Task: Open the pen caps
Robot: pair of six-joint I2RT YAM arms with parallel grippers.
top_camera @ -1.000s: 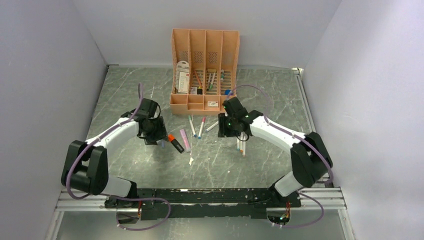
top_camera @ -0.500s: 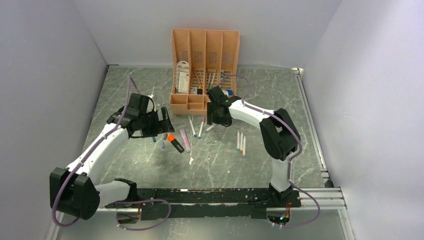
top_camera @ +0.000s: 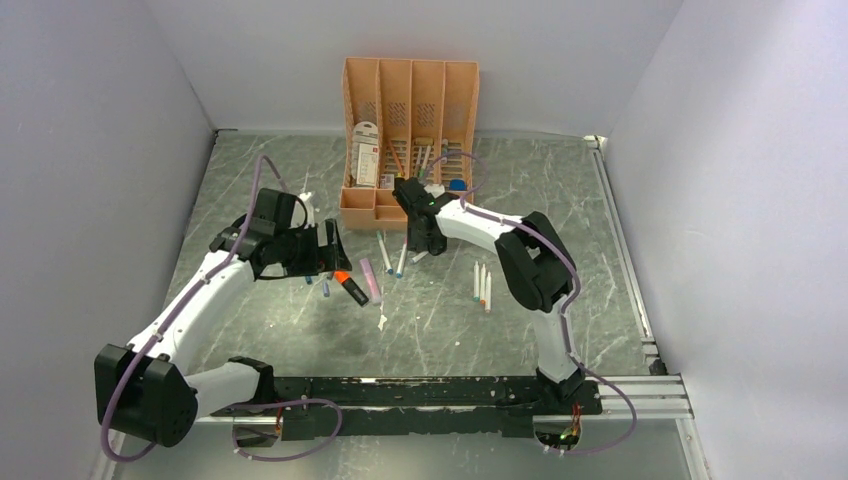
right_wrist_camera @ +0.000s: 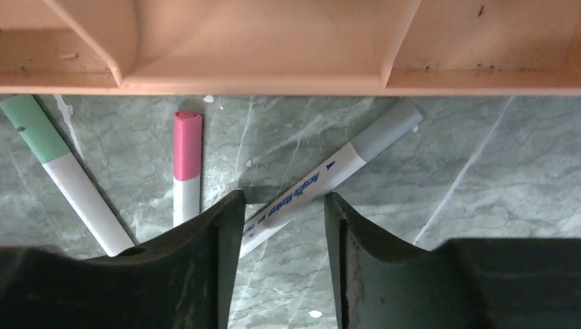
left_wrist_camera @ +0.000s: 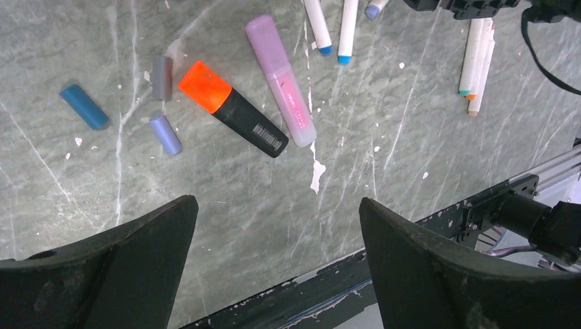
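My left gripper (left_wrist_camera: 277,202) hangs open and empty above the table. Beyond it lie three loose pen caps: blue (left_wrist_camera: 83,106), grey (left_wrist_camera: 162,68) and lavender (left_wrist_camera: 165,134). Next to them lie a black highlighter with its orange cap (left_wrist_camera: 204,86) on and a pink highlighter (left_wrist_camera: 281,89). My right gripper (right_wrist_camera: 284,197) is low, just in front of the organizer (right_wrist_camera: 274,62), jaws apart. A white marker with a grey cap (right_wrist_camera: 384,130) runs slantwise between its fingertips. To the left lie a pink-capped marker (right_wrist_camera: 187,144) and a green-capped one (right_wrist_camera: 31,127).
The peach organizer (top_camera: 410,100) stands at the back with pens and a card in it. Three slim markers (top_camera: 482,285) lie side by side right of centre. The black frame rail (top_camera: 420,390) runs along the near edge. Grey walls close in both sides.
My left jaws have opened wide and that arm has risen. The right gripper has come down at the organizer's front.
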